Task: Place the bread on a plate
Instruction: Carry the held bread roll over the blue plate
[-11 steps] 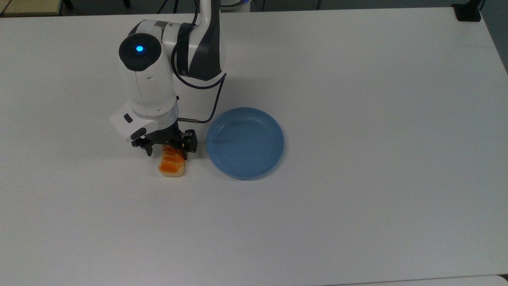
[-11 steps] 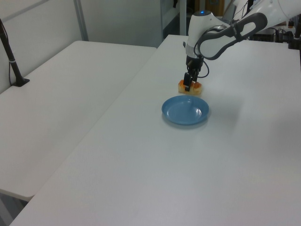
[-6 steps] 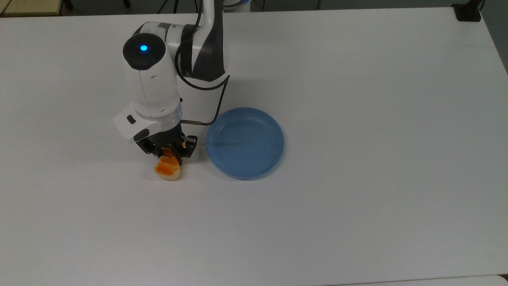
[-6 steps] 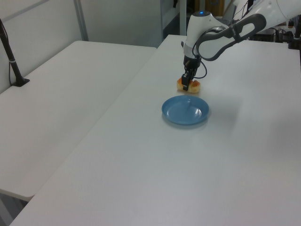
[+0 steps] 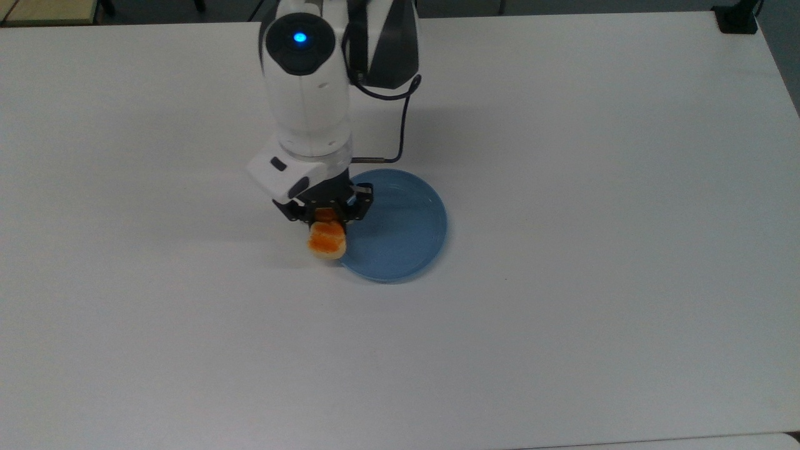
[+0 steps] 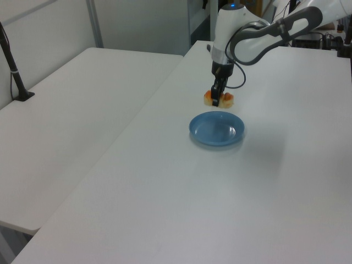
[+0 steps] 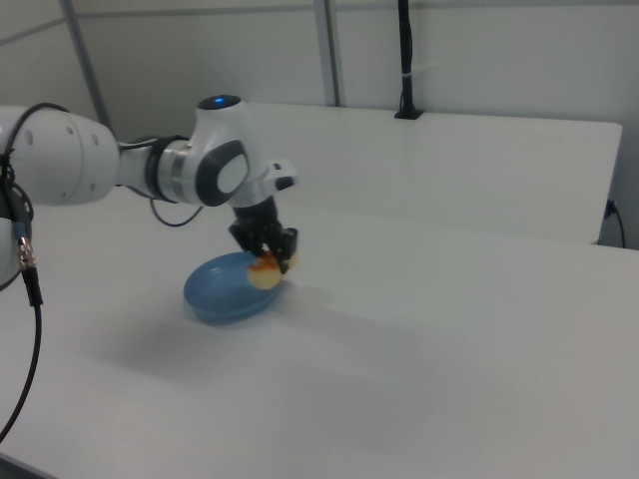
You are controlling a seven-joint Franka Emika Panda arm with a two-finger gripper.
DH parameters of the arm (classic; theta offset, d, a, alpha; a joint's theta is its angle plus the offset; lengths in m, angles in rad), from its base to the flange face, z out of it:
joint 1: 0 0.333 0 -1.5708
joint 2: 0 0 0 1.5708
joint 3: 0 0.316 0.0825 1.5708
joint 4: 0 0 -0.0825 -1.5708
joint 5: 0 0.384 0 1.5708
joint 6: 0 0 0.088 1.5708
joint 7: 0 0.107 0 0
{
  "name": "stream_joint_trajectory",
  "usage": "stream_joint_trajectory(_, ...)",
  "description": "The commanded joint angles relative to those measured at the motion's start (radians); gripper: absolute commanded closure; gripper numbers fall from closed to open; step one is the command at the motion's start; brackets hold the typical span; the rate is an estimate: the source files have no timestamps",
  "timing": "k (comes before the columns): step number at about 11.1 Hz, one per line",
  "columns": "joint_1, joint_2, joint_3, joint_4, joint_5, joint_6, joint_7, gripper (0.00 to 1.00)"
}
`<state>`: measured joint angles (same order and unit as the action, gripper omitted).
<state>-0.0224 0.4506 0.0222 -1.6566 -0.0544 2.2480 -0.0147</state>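
My gripper is shut on the bread, an orange-brown glossy loaf with pale sides, and holds it lifted off the table. The loaf hangs at the top view's left rim of the round blue plate, partly overlapping that rim. The plate lies flat on the white table with nothing in it.
A dark cable loops from the arm's wrist above the plate's far rim. A black clamp sits at the table's far corner on the top view's right. A second white table stands on the left view's left.
The gripper closed on the bread, lifted it from the table and carried it toward the top view's right, up to the plate's rim. The plate stayed put.
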Motion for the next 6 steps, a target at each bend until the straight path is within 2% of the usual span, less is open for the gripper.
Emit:
stream_joint_trajectory(1, 0.088, -0.030, -0.015, -0.068, 0.005, 0.005, 0.033, 0.54)
stream_joint_trajectory(6, 0.121, 0.010, -0.015, -0.071, -0.022, 0.074, 0.071, 0.49)
